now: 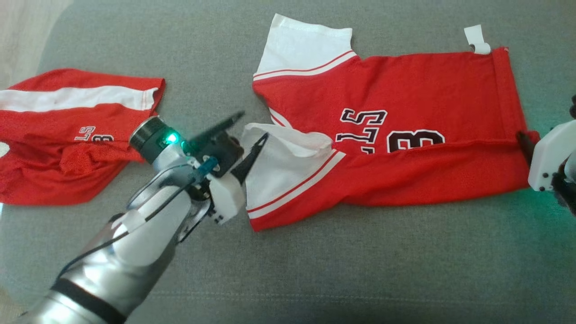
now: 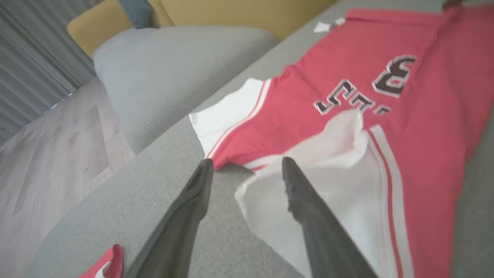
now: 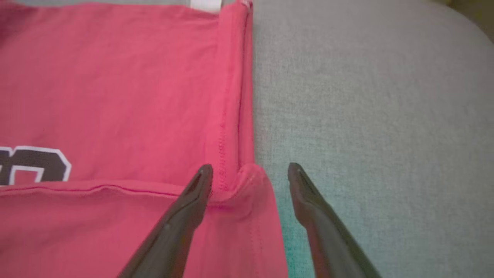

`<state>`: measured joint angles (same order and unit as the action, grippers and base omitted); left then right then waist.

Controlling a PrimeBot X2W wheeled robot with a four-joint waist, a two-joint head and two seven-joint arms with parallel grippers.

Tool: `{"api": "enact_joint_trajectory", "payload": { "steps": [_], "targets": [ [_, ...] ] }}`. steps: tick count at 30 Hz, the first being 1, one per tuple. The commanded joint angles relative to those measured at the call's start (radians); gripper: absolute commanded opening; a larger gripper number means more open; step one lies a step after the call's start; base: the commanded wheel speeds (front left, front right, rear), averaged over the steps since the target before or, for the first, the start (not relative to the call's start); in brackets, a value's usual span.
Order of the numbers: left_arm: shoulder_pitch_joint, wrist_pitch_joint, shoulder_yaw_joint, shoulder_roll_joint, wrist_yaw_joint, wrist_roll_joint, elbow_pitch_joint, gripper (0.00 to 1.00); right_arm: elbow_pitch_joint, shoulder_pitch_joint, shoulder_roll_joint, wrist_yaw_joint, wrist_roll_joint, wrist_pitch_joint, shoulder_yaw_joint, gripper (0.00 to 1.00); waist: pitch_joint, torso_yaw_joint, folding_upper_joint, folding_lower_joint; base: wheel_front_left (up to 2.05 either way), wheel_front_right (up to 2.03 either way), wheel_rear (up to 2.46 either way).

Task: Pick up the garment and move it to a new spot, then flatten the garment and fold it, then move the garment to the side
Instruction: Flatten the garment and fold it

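The red jersey (image 1: 405, 117) lies across the middle of the grey cushion (image 1: 315, 279), its near edge folded over. From the near left the left forearm (image 1: 135, 243) slants in, and the left gripper (image 1: 253, 125) is spread wide at the white sleeve (image 1: 283, 171). The right gripper (image 3: 251, 166) is spread wide too, astride the jersey's right hem corner. Another red garment (image 1: 67, 135) lies at the left.

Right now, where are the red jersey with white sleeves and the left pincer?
Red jersey with white sleeves (image 1: 427, 85): head view, red body above lettering.
Left pincer (image 1: 254, 123): head view, midway between its fingertips.
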<state>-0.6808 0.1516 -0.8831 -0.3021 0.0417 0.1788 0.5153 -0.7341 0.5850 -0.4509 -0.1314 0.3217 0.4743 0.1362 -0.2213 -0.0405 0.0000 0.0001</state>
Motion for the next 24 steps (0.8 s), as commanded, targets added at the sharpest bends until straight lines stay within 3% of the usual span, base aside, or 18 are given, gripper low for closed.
{"api": "enact_joint_trajectory", "payload": {
  "steps": [1,8,15,18,24],
  "targets": [
    [-0.036,0.021,0.06,-0.006,-0.022,0.017,-0.019,1.0,0.031,0.018,-0.021,0.001,-0.001,-0.032,0.019,1.0,0.009,-0.004,0.0,-0.0001,0.0,0.0,0.0],
    [0.043,0.094,0.187,0.091,-0.143,0.141,-0.046,1.0,0.146,-0.036,0.027,0.001,0.103,-0.31,0.001,1.0,0.067,-0.013,0.0,-0.0001,0.0,0.0,0.0],
    [0.2,0.109,0.348,0.154,-0.242,0.239,-0.191,1.0,0.325,-0.179,0.05,0.001,0.123,-0.583,0.019,1.0,0.14,-0.003,0.0,-0.0001,0.0,0.0,0.0],
    [0.289,0.11,0.409,0.173,-0.261,0.238,-0.259,1.0,0.379,-0.249,0.072,0.001,0.096,-0.65,0.01,1.0,0.167,0.003,0.0,-0.0001,0.0,0.0,0.0],
    [0.46,0.11,0.453,0.204,-0.253,0.217,-0.292,1.0,0.452,-0.39,0.15,0.001,0.037,-0.694,-0.04,1.0,0.205,0.022,0.0,-0.0001,0.0,0.0,0.0]
  ]
}}
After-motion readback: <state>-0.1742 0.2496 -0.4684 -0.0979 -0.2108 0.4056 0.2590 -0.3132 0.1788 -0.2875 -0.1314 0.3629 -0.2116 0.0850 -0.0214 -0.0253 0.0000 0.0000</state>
